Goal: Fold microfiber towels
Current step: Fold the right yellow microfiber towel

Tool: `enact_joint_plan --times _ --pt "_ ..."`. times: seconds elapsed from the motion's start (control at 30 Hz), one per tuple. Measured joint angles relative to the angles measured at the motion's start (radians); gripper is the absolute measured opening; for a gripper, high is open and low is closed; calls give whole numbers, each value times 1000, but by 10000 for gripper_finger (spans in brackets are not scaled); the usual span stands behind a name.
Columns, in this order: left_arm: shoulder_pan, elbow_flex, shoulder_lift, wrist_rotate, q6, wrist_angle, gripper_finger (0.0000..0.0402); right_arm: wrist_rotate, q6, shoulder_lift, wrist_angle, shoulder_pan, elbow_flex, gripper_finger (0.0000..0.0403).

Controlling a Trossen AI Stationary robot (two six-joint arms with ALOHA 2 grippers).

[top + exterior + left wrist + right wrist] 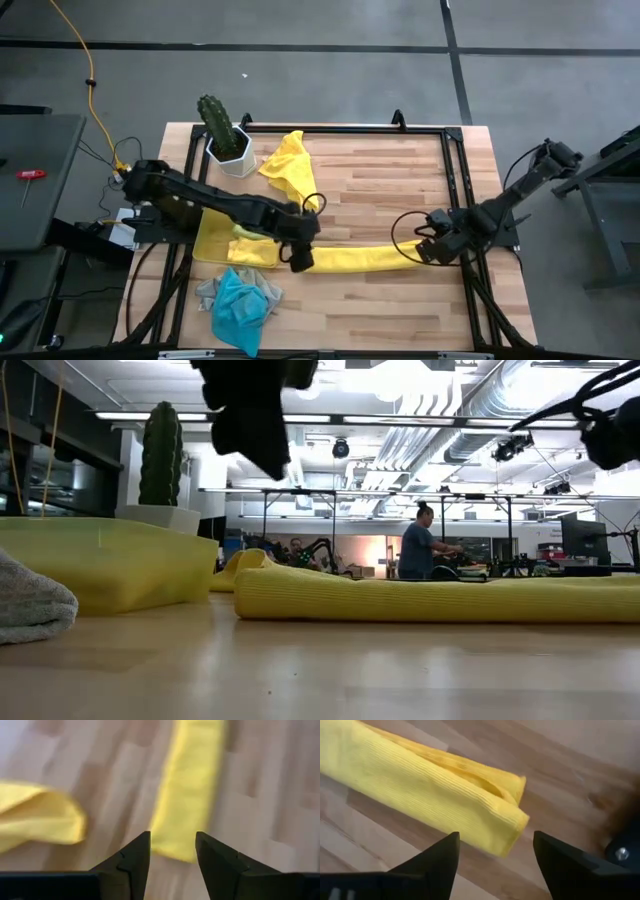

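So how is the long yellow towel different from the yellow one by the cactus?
The long towel lies flat, folded into a narrow strip across the table; the towel by the cactus sits bunched in a loose heap. The strip has an open pincer at each end, left and right; the heap has none. Both are bright yellow.

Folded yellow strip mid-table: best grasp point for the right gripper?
Grip the folded yellow towel at its right end, coming down from above. The layers stack there into a corner, and the open right gripper hovers just beside it.

The left arm (230,210) hides part of the yellow tray (212,243).
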State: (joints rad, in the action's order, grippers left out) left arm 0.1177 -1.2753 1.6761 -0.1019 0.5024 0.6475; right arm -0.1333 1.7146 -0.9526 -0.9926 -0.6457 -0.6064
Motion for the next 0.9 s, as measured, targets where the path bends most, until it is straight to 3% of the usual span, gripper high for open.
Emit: enact_joint_plan --times 0.23,0.33,0.5,0.7,0.9 --pt "55 226 -50 -4 -27 -405 125 10 139 -64 -4 -83 0 248" --pt "68 285 -49 -17 -10 -493 116 21 173 -93 2 -94 0 248" --pt "73 325 -38 -72 -2 -525 86 4 211 -139 6 -99 0 248" --pt "40 364 -38 -76 -56 -595 10 3 219 -211 43 -98 0 248" --pt "24 365 -2 -39 -61 -625 2 41 219 -283 106 -84 0 248"
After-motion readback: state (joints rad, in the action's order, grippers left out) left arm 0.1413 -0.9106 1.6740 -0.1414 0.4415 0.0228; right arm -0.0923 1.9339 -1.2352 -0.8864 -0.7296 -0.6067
